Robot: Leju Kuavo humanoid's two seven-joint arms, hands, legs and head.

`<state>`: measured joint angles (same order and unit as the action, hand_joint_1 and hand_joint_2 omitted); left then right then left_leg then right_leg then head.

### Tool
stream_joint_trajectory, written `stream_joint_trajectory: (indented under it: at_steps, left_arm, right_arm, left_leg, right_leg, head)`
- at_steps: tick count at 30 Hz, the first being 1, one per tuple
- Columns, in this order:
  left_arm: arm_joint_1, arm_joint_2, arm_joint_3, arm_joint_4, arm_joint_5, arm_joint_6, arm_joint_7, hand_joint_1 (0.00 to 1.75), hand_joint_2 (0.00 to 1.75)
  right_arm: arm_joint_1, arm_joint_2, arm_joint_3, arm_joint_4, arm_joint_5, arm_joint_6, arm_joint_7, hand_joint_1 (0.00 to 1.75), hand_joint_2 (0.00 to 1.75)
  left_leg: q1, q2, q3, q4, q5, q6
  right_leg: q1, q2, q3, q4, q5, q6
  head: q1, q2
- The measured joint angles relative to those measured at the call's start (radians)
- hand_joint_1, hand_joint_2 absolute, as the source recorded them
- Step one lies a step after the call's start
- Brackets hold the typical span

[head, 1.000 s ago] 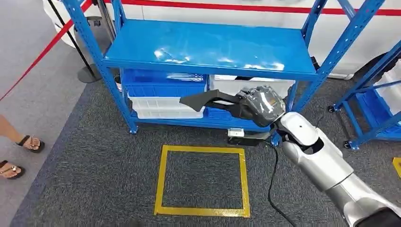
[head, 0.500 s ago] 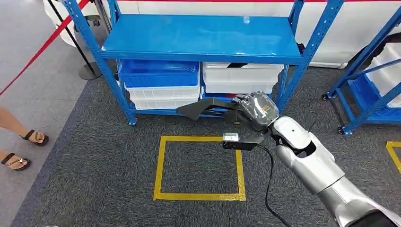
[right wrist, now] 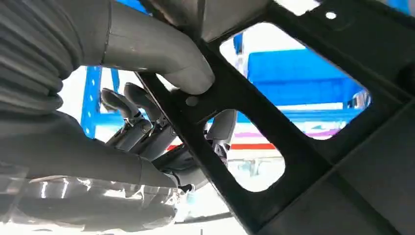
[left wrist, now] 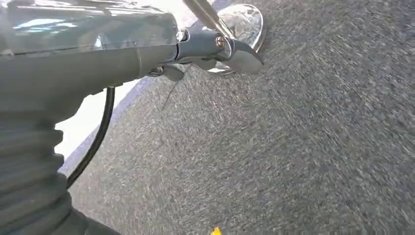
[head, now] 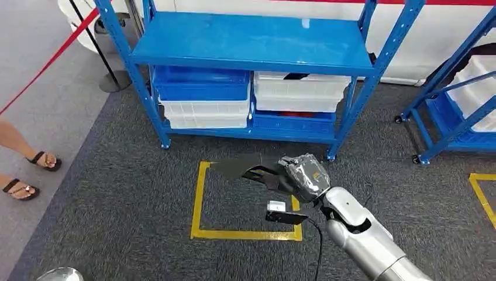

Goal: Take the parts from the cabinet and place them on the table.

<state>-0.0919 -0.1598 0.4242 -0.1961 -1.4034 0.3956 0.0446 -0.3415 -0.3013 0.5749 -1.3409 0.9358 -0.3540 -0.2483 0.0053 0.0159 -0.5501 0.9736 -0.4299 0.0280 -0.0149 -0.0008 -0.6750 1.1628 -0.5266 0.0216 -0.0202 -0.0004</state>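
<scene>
Right hand (head: 301,174) grips a flat black part (head: 245,167). In the right wrist view the thumb (right wrist: 161,49) presses one face of a black bar of the part (right wrist: 274,132), and the darker fingers (right wrist: 142,122) are curled against the opposite face, so the bar is clamped between them. The part has open cut-outs through which the blue shelving shows.

In the head view the part sticks out beyond the fingertips, away from the silver right arm (head: 362,234), and is held in the air above the grey carpet (head: 117,193), over the far edge of the yellow tape square (head: 199,211). A small black module with a white label (head: 279,213) hangs under the wrist.

Ahead of the fingers, well apart from them: blue shelf unit (head: 251,41) with a blue bin (head: 202,88) and white bins (head: 301,91) on its lower level. A second blue rack (head: 462,111) stands off to the right. A person's sandalled feet (head: 29,170) are at the left edge, on the bare floor.

Left hand (left wrist: 215,46): part of it shows in the left wrist view, above carpet; cannot tell how its fingers are set.
</scene>
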Motion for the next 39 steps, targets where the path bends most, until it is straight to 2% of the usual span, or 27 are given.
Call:
stream_joint_trajectory:
  at_steps: [2,3,4,6,7,8,12,13,15,17,18,19,21,22,23,25,27,28,29,30,32,33,34,35,37,38,39]
  left_arm:
    - [0.003,-0.001,0.0,0.0,0.0,0.001,-0.002,0.0,1.75]
    - [0.005,-0.001,0.0,0.0,0.0,0.002,-0.002,0.0,1.75]
    - [0.006,-0.001,0.0,0.0,0.001,0.002,-0.003,0.0,1.75]
    - [0.005,-0.005,0.0,0.0,0.003,0.003,-0.006,0.0,1.75]
    - [0.005,-0.005,0.0,0.0,0.005,0.006,-0.01,0.0,1.75]
    - [0.006,-0.006,0.0,0.0,0.006,0.009,-0.012,0.0,1.75]
    - [0.008,-0.007,0.001,0.0,0.008,0.012,-0.017,0.0,1.75]
    - [0.007,-0.007,0.001,0.0,0.006,0.011,-0.018,0.0,1.75]
    - [0.009,-0.008,0.001,0.0,-0.003,0.0,-0.018,0.0,1.75]
    - [0.013,-0.008,0.001,0.0,-0.006,-0.01,-0.018,0.0,1.75]
    - [0.014,-0.008,0.001,0.0,-0.007,-0.01,-0.018,0.0,1.75]
    - [0.014,-0.008,0.001,0.0,-0.008,-0.013,-0.018,0.0,1.75]
    - [0.013,-0.009,0.001,0.0,-0.009,-0.018,-0.018,0.0,1.75]
    - [0.013,-0.009,0.001,0.0,-0.008,-0.019,-0.018,0.0,1.75]
    - [0.012,-0.008,0.001,0.0,-0.006,-0.02,-0.018,0.0,1.75]
    - [0.011,-0.009,0.001,0.0,-0.001,-0.02,-0.018,0.0,1.75]
    - [0.011,-0.01,0.001,0.0,0.007,-0.011,-0.028,0.0,1.75]
    - [0.012,-0.015,0.002,0.0,0.008,-0.005,-0.039,0.0,1.75]
    - [0.012,-0.014,0.002,0.0,0.013,0.005,-0.052,0.0,1.75]
    - [0.012,-0.014,0.003,0.0,0.018,0.014,-0.064,0.0,1.75]
    - [0.018,-0.016,0.003,0.0,0.024,0.027,-0.081,0.0,1.75]
    - [0.021,-0.016,0.004,0.0,0.026,0.029,-0.084,0.0,1.75]
    - [0.021,-0.016,0.005,0.0,0.027,0.031,-0.087,0.0,1.75]
    - [0.021,-0.016,0.005,0.0,0.027,0.033,-0.088,0.0,1.75]
    - [0.02,-0.019,0.006,0.0,0.028,0.033,-0.092,0.0,1.75]
    - [0.02,-0.019,0.007,0.0,0.029,0.033,-0.095,0.0,1.75]
    - [0.019,-0.019,0.009,0.0,0.034,0.032,-0.1,0.0,1.75]
  right_arm:
    - [0.038,0.018,-0.006,0.004,0.005,-0.013,0.006,1.75,1.75]
    - [0.059,0.03,-0.01,0.003,0.01,-0.021,0.01,1.75,1.75]
    - [0.073,0.039,-0.014,0.003,0.015,-0.026,0.013,1.75,1.75]
    - [0.094,0.054,-0.018,-0.001,0.022,-0.031,0.016,1.75,1.75]
    - [0.098,0.062,-0.021,-0.003,0.024,-0.033,0.016,1.75,1.75]
    - [0.101,0.073,-0.026,-0.004,0.024,-0.033,0.018,1.75,1.75]
    - [0.121,0.095,-0.046,-0.009,0.024,-0.037,0.02,1.75,1.75]
    - [0.128,0.104,-0.049,-0.012,0.023,-0.037,0.022,1.75,1.75]
    - [0.139,0.113,-0.061,-0.02,0.019,-0.039,0.026,1.75,1.75]
    - [0.154,0.125,-0.069,-0.028,0.017,-0.042,0.028,1.75,1.75]
    - [0.162,0.128,-0.071,-0.029,0.016,-0.043,0.029,1.75,1.75]
    - [0.172,0.131,-0.076,-0.03,0.013,-0.044,0.031,1.75,1.75]
    - [0.196,0.139,-0.091,-0.045,0.009,-0.043,0.034,1.75,1.75]
    - [0.205,0.146,-0.1,-0.055,0.008,-0.043,0.034,1.75,1.75]
    - [0.213,0.156,-0.108,-0.063,0.008,-0.043,0.034,1.75,1.75]
    - [0.223,0.168,-0.119,-0.073,0.007,-0.042,0.033,1.75,1.75]
    - [0.239,0.176,-0.13,-0.078,0.005,-0.041,0.026,1.75,1.75]
    - [0.243,0.177,-0.138,-0.079,0.003,-0.041,0.023,1.75,1.75]
    - [0.245,0.184,-0.148,-0.079,-0.001,-0.041,0.02,1.75,1.75]
    - [0.244,0.19,-0.154,-0.079,-0.001,-0.041,0.018,1.75,1.75]
    - [0.252,0.2,-0.167,-0.079,-0.001,-0.041,0.017,1.75,1.75]
    - [0.258,0.204,-0.172,-0.079,-0.001,-0.041,0.016,1.75,1.75]
    - [0.264,0.205,-0.175,-0.079,-0.001,-0.041,0.016,1.75,1.75]
    - [0.267,0.207,-0.178,-0.079,-0.001,-0.041,0.016,1.75,1.75]
    - [0.268,0.209,-0.187,-0.079,-0.001,-0.041,0.015,1.75,1.75]
    - [0.267,0.211,-0.19,-0.082,0.001,-0.04,0.016,1.75,1.75]
    - [0.27,0.214,-0.192,-0.085,0.007,-0.04,0.016,1.75,1.75]
  left_leg:
    - [-0.001,0.01,-0.012,0.004,0.005,0.0]
    - [-0.001,0.015,-0.019,0.01,0.006,-0.001]
    - [-0.001,0.022,-0.025,0.015,0.006,-0.002]
    - [0.0,0.035,-0.035,0.03,0.004,-0.007]
    - [-0.003,0.042,-0.038,0.041,0.001,-0.013]
    - [-0.009,0.049,-0.042,0.048,-0.002,-0.021]
    - [-0.006,0.074,-0.041,0.047,0.004,-0.044]
    - [0.0,0.05,-0.049,0.06,-0.013,-0.051]
    - [0.002,0.007,-0.093,0.175,-0.102,-0.058]
    - [0.003,-0.004,-0.154,0.337,-0.174,-0.061]
    - [0.003,-0.005,-0.162,0.368,-0.178,-0.06]
    - [0.002,-0.006,-0.146,0.344,-0.156,-0.056]
    - [0.002,-0.019,-0.05,0.174,-0.071,-0.044]
    - [0.002,-0.043,-0.004,0.088,-0.039,-0.035]
    - [0.003,-0.086,0.015,0.046,-0.057,-0.028]
    - [-0.003,-0.068,0.015,0.037,-0.051,-0.031]
    - [-0.002,-0.053,0.018,0.03,-0.041,-0.022]
    - [0.011,-0.037,0.023,0.011,-0.027,-0.019]
    - [0.008,-0.031,0.021,0.0,-0.021,-0.009]
    - [0.007,-0.018,0.018,0.0,-0.016,-0.006]
    - [0.004,0.005,0.011,0.004,-0.017,-0.006]
    - [0.004,0.018,0.008,0.007,-0.017,-0.006]
    - [0.004,0.028,0.005,0.01,-0.017,-0.007]
    - [0.005,0.038,0.003,0.014,-0.019,-0.01]
    - [0.005,0.056,0.002,0.023,-0.025,-0.018]
    - [0.003,0.062,0.001,0.026,-0.027,-0.023]
    - [-0.007,0.069,0.0,0.035,-0.032,-0.031]
  right_leg:
    - [-0.002,0.0,-0.052,0.132,-0.054,0.007]
    - [-0.003,0.0,-0.054,0.147,-0.05,0.01]
    - [-0.005,-0.002,-0.031,0.114,-0.027,0.011]
    - [-0.009,-0.019,0.069,-0.052,0.045,0.011]
    - [-0.008,-0.055,0.11,-0.13,0.047,0.008]
    - [0.001,-0.054,0.106,-0.131,0.05,-0.005]
    - [0.002,-0.017,0.093,-0.132,0.065,-0.035]
    - [-0.002,-0.014,0.092,-0.135,0.071,-0.041]
    - [-0.002,-0.001,0.082,-0.135,0.079,-0.051]
    - [0.002,0.019,0.071,-0.133,0.086,-0.054]
    - [0.003,0.029,0.068,-0.133,0.089,-0.054]
    - [0.004,0.041,0.066,-0.132,0.092,-0.052]
    - [0.006,0.064,0.066,-0.131,0.095,-0.049]
    - [0.006,0.073,0.066,-0.131,0.097,-0.047]
    - [0.008,0.081,0.062,-0.131,0.101,-0.04]
    - [0.0,0.098,0.053,-0.13,0.108,-0.028]
    - [0.001,0.116,0.051,-0.14,0.118,-0.012]
    - [0.002,0.108,0.048,-0.129,0.114,-0.011]
    - [0.008,0.06,0.032,-0.1,0.082,-0.008]
    - [0.007,0.033,0.002,-0.037,0.038,-0.005]
    - [0.003,0.012,-0.064,0.12,-0.035,0.003]
    - [0.0,0.009,-0.081,0.164,-0.044,0.006]
    - [-0.002,0.006,-0.072,0.154,-0.03,0.009]
    - [-0.005,0.001,-0.037,0.097,0.003,0.011]
    - [-0.008,-0.033,0.077,-0.094,0.076,0.009]
    - [-0.001,-0.068,0.093,-0.13,0.054,-0.002]
    - [0.001,-0.059,0.091,-0.139,0.068,-0.009]
  head:
    - [0.0,0.0]
    - [0.0,0.0]
    - [0.0,0.0]
    - [0.0,0.0]
    - [0.0,0.0]
    - [0.0,0.0]
    - [0.0,0.0]
    - [0.0,0.0]
    - [0.0,0.0]
    - [0.0,0.0]
    - [0.0,0.0]
    - [0.0,0.0]
    - [0.0,0.0]
    - [0.0,0.0]
    - [0.0,0.0]
    - [0.0,0.0]
    - [0.0,0.0]
    - [0.0,0.0]
    - [0.001,0.0]
    - [0.0,0.0]
    - [0.001,0.0]
    - [0.0,0.0]
    - [0.0,0.0]
    - [0.0,0.0]
    - [0.0,0.0]
    - [0.0,0.0]
    - [0.0,0.0]
